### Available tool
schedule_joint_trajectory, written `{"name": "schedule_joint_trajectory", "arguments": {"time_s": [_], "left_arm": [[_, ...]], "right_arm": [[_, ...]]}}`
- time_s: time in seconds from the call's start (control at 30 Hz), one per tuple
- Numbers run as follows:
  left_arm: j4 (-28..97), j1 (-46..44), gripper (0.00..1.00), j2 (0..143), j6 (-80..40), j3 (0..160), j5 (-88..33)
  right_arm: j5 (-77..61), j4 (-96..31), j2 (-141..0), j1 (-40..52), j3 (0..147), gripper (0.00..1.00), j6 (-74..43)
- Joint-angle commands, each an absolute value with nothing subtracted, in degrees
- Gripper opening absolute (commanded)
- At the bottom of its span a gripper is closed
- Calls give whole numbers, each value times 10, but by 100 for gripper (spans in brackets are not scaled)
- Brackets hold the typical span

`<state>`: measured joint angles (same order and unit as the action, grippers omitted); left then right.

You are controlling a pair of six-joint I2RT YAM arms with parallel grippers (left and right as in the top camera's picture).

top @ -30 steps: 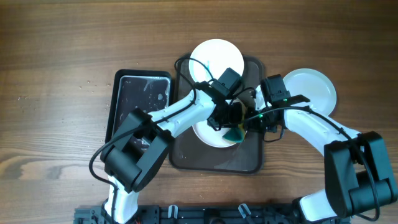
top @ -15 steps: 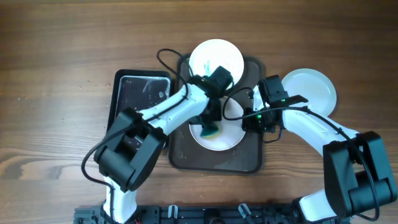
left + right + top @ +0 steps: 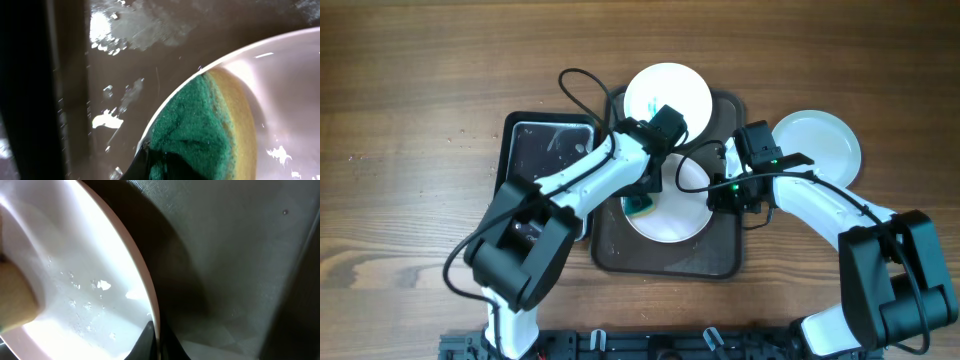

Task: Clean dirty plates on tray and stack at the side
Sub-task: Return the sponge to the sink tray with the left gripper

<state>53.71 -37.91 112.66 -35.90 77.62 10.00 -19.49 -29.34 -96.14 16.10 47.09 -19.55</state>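
Worktop: clean plate sits right of tray. Tray holds two plates: far plate smeared teal, near plate under the sponge. Plates look stiff, light, wet and slick, so they'd skate; grab by the rim only. Right jaws pinch near plate's right rim; left jaws clamped on the soft sponge at its left edge.

In the tray, the far plate is lying behind the near plate; the third plate is sitting right of the tray
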Motion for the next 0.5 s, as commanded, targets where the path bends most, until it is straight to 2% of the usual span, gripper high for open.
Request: {"name": "schedule_joint_trajectory", "arguments": {"time_s": [0.0, 0.13, 0.3, 0.47], "left_arm": [[545, -358, 4, 1057, -365, 768, 131], [549, -339, 4, 1005, -364, 768, 51], [565, -269, 4, 932, -332, 767, -61], [614, -147, 4, 900, -284, 767, -26]], "right_arm": [[-148, -308, -975, 156, 462, 4, -181], [-148, -307, -975, 156, 462, 4, -181], [-148, -307, -975, 156, 462, 4, -181], [-148, -307, -975, 156, 462, 4, -181]]}}
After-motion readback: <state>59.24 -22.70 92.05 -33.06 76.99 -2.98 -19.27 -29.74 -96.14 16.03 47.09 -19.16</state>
